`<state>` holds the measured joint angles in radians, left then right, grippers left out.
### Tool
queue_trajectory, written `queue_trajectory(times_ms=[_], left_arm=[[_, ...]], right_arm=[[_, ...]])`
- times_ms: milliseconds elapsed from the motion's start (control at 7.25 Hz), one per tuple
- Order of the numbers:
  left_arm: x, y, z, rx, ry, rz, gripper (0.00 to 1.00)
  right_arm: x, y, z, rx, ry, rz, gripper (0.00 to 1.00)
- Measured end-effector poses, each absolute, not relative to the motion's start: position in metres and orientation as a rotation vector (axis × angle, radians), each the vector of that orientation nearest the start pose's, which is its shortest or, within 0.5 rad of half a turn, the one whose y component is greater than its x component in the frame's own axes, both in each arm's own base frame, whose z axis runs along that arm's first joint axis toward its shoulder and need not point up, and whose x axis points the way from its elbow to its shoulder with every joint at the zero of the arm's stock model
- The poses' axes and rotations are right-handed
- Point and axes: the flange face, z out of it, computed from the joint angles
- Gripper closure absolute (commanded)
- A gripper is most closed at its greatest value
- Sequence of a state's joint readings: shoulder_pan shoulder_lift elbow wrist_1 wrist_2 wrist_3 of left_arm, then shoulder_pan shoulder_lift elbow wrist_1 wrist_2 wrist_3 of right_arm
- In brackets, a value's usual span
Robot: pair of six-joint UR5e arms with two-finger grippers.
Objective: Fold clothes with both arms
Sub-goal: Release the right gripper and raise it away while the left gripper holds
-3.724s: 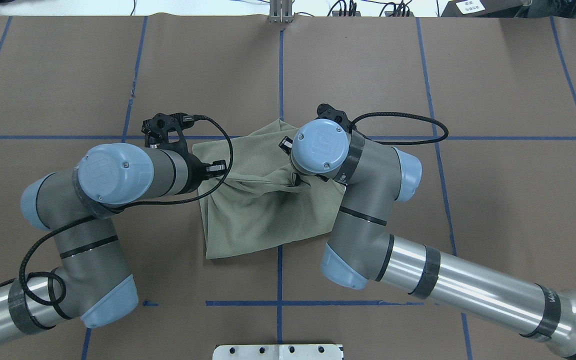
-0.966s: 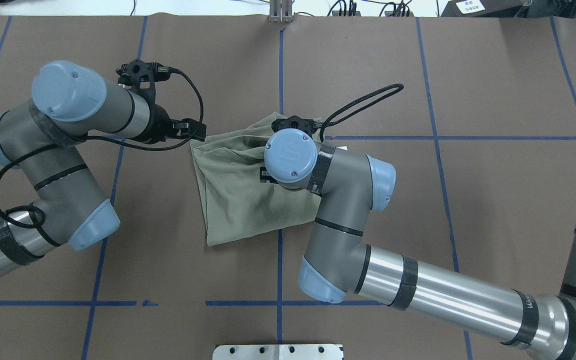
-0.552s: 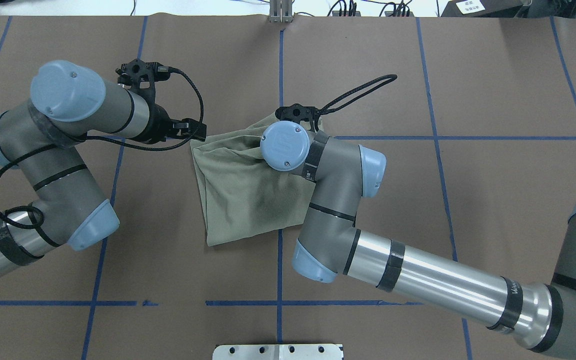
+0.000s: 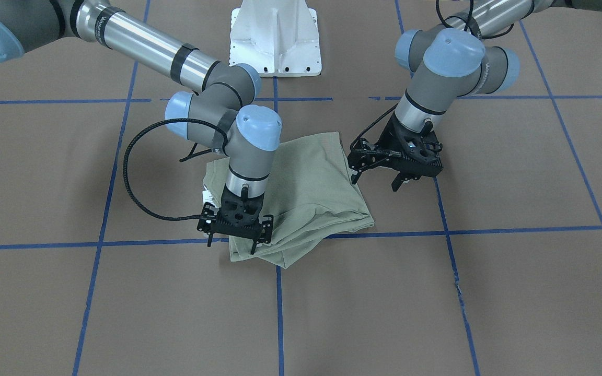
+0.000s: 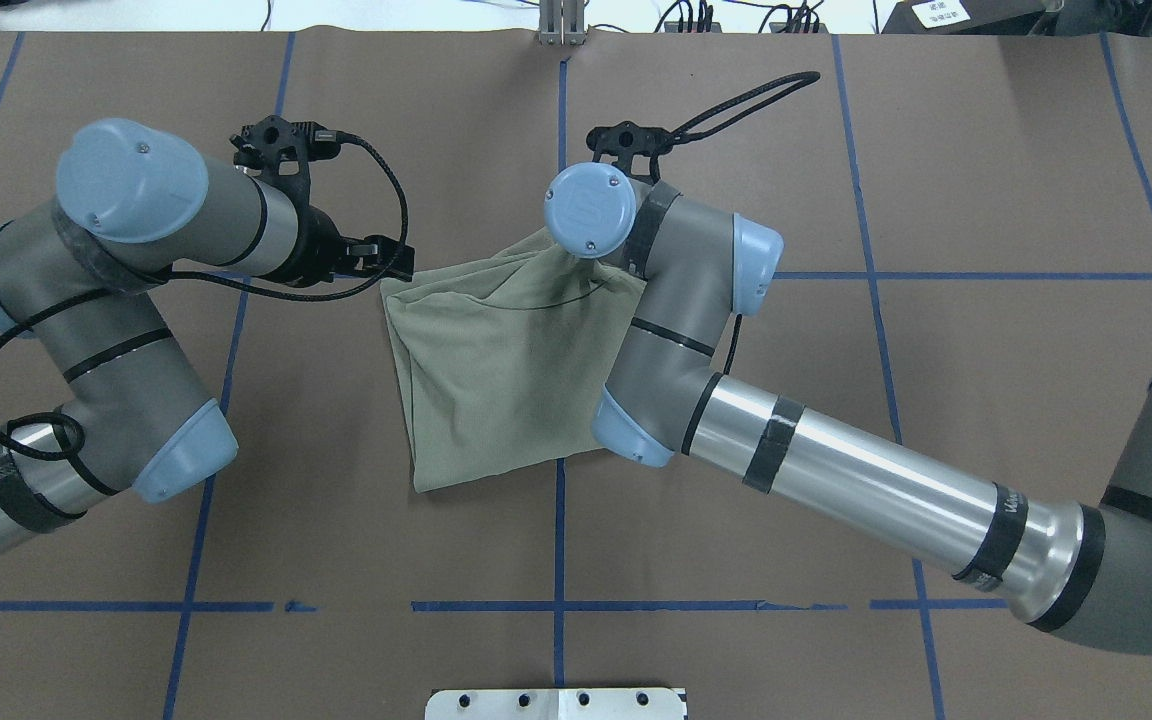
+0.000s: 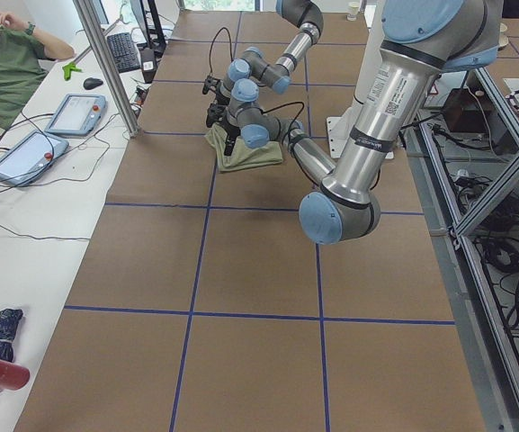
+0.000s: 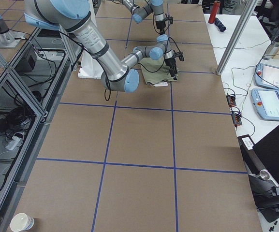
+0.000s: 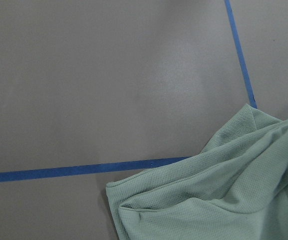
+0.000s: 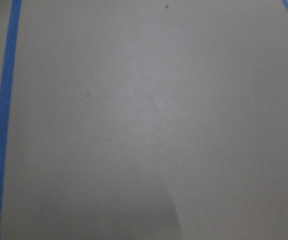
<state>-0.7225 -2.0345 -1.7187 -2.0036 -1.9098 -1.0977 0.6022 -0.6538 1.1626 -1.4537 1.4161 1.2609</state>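
Since the earlier overhead frames, the right arm (image 5: pixel 836 480) had swung its wrist off the middle of the shirt (image 5: pixel 496 370) toward the shirt's far edge, while the left arm (image 5: pixel 136 300) had shifted too.

From the front, the right claw (image 4: pixel 231 244) pointed down at a tilt with its fingers spread, holding nothing. The shirt's corner lay right beneath it, one finger in front of the cloth and the other just off its edge, over the bare surface (image 4: pixel 123 303). A small white tag (image 4: pixel 207 196) showed at the shirt's edge just behind that claw. The left claw (image 4: pixel 377 181) hung open and empty too, with the shirt just beside it. Whether a finger touched the cloth could not be told.

From overhead, the shirt lay folded into a rough rectangle between the two claws. The right claw was hidden under its own wrist.

In both side views the claws were too small to judge.

The left wrist view showed the shirt's rumpled edge below that claw, beside crossing strips of blue tape (image 8: pixel 84 170). The right wrist view showed only blurred bare surface and two tape strips.
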Motion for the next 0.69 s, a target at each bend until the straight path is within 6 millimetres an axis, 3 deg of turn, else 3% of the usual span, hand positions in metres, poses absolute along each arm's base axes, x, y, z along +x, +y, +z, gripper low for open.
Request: queue_trajectory(times_ms=[276, 414, 690], left_arm=[[0.416, -0.5, 0.277, 0.327, 1.028, -0.048, 0.0], [0.416, -0.499, 0.277, 0.327, 1.028, -0.048, 0.0], [0.417, -0.499, 0.277, 0.322, 1.03, -0.045, 0.0]], right_arm=[[-0.551, -0.627, 0.239, 0.427, -0.503, 0.395, 0.0], [-0.546, -0.632, 0.227, 0.384, -0.546, 0.399, 0.0], [-0.575, -0.607, 0.19, 0.256, -0.663, 0.478, 0.05]])
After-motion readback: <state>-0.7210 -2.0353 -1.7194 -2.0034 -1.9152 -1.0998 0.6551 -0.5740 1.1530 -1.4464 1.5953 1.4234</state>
